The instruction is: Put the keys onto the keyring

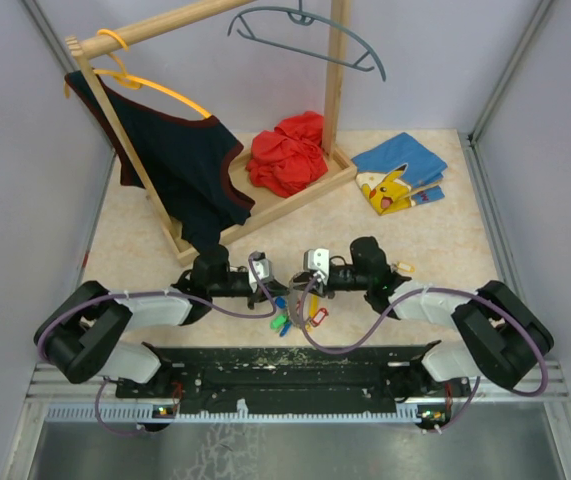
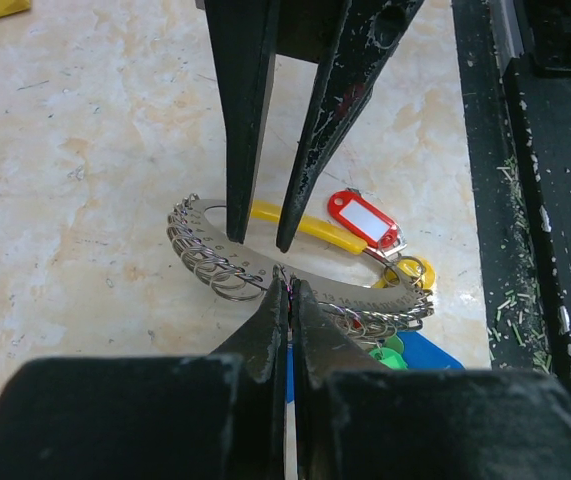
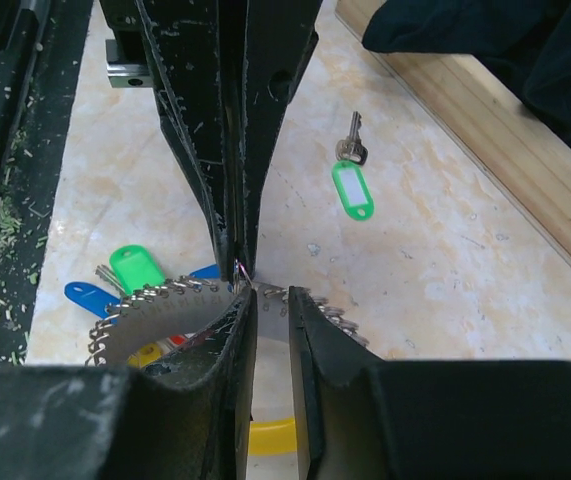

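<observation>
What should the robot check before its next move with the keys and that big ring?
1. Left hand pinched shut on the keyring: ok.
2. Right hand lined up over the keyring's edge, facing the left hand: ok.
3. Right hand gripping the keyring: not ok; its jaws stand a little apart.
4. Green-tag key on the keyring: not ok; it lies alone, apart from the ring.
5. Red-tag key threaded on the keyring: cannot tell; it lies right beside the ring.
</observation>
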Robot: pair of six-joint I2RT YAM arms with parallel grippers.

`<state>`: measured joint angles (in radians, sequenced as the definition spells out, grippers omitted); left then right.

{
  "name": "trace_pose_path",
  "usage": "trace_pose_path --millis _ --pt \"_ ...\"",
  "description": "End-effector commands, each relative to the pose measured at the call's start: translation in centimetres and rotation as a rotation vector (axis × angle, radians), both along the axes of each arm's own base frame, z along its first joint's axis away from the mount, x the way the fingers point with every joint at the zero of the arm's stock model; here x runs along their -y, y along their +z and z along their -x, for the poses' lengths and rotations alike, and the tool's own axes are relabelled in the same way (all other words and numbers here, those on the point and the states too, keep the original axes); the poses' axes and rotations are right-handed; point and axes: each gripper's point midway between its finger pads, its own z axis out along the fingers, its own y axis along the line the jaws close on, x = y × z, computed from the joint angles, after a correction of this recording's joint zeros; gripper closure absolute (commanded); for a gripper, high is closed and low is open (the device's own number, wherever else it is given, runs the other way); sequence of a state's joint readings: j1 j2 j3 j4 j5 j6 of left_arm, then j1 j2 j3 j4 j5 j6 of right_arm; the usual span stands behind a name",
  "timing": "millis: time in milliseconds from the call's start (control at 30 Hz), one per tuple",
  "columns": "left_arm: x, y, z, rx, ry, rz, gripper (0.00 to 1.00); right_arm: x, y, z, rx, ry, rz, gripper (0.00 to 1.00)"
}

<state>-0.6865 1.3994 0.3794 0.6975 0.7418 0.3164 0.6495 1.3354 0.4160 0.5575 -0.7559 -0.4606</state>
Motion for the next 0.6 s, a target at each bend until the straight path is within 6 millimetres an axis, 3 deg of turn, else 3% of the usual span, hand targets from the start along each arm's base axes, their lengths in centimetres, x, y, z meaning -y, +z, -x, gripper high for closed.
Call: trace_pose_path --millis 0,367,567 --pt "0.7 1.9 0.1 0.044 -0.057 0.044 1.0 -1.1 2.5 -0.2 0.054 0.075 -0.058 0.81" --pt "0.8 2.1 0.2 0.049 -0.063 0.053 1.0 -1.2 1.1 -0.1 0.025 0.092 -0.029 0.81" --pt "0.9 2.1 0.3 0.046 -0.075 0.06 1.0 -1.5 1.4 0.2 0.019 0.115 -0.043 0.82"
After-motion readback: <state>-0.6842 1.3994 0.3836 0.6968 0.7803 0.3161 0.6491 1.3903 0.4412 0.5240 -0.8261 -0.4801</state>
